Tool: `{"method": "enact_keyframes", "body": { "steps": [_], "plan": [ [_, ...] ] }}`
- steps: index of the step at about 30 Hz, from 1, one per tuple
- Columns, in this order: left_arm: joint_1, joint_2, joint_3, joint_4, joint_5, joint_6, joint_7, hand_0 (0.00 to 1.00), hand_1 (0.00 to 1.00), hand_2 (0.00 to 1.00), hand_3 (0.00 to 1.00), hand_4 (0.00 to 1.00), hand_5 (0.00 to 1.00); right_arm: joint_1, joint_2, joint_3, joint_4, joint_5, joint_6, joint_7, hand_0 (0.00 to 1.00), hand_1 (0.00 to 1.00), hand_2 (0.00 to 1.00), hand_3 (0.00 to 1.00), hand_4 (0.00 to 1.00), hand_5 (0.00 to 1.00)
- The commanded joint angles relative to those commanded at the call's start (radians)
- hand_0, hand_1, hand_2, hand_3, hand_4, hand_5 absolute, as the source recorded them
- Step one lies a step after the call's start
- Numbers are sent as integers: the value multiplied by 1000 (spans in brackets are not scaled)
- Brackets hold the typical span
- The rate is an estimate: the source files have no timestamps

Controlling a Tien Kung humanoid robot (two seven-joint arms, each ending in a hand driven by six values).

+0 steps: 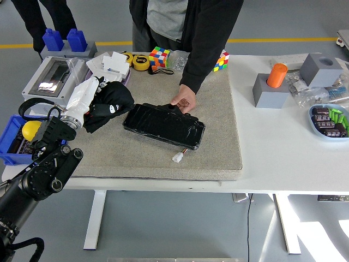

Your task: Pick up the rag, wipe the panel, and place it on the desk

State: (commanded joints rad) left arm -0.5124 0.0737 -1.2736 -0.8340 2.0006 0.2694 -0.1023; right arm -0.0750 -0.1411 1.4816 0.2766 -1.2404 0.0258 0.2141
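A black rag (110, 103) hangs bunched at the left end of the grey mat (215, 123), clutched in my left hand (90, 98), whose white fingers are curled over it. The black glossy panel (163, 124) lies bare on the mat to the right of the rag, apart from it. A person's hand (183, 100) rests on the panel's far edge, holding it down. A small white connector (178, 158) trails from the panel's near side. My right hand is out of the picture.
A grey electrical box (50, 81) and a blue bin (13, 143) with a lemon (29, 131) sit at the left. White boxes in a purple tray (109, 70), cubes and tape line the far edge. An orange cylinder (276, 75) on a grey block and a parts dish (328, 120) stand right.
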Motion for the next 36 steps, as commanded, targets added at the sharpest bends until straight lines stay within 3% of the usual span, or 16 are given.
{"method": "enact_keyframes", "body": {
  "steps": [6,7,12,13,18,19,24,25,30,31,36],
  "plan": [
    [31,5,-56,4,-7,1,-4,214,243,342,545,699,2,1,1,1,0,-1,0,0,599,576,515,524,971,402],
    [36,6,-62,9,-8,0,-6,240,342,411,557,692,2,1,2,2,0,-1,0,0,599,577,514,524,971,401],
    [59,8,-73,26,-25,-9,-7,240,342,411,557,692,2,0,4,7,0,-4,0,-1,599,577,514,524,971,401],
    [63,7,-76,29,-28,-11,-7,316,486,524,575,723,2,-1,4,7,0,-4,0,-1,600,577,515,525,973,401],
    [73,5,-81,39,-37,-34,4,316,486,524,575,723,2,1,3,5,1,-2,1,0,600,577,515,525,973,401],
    [75,4,-82,40,-38,-37,6,587,705,723,686,878,99,1,3,4,2,-2,1,0,600,576,515,524,972,401],
    [76,2,-85,42,-32,-57,35,587,705,723,686,878,99,2,3,2,2,-1,1,-1,600,576,515,524,972,401],
    [77,2,-86,42,-30,-59,39,881,943,962,955,998,304,2,3,3,2,-2,1,-1,599,577,515,524,972,402],
    [86,3,-106,20,-19,-75,56,881,943,962,955,998,304,0,4,5,2,-2,1,0,599,577,515,524,972,402],
    [89,3,-113,12,-24,-84,61,998,998,998,998,998,710,0,4,6,2,-2,1,0,600,577,515,524,973,403],
    [113,5,-156,-56,-127,-146,45,998,998,998,998,998,710,0,4,6,2,-3,1,0,600,577,515,524,973,403]
  ]
}}
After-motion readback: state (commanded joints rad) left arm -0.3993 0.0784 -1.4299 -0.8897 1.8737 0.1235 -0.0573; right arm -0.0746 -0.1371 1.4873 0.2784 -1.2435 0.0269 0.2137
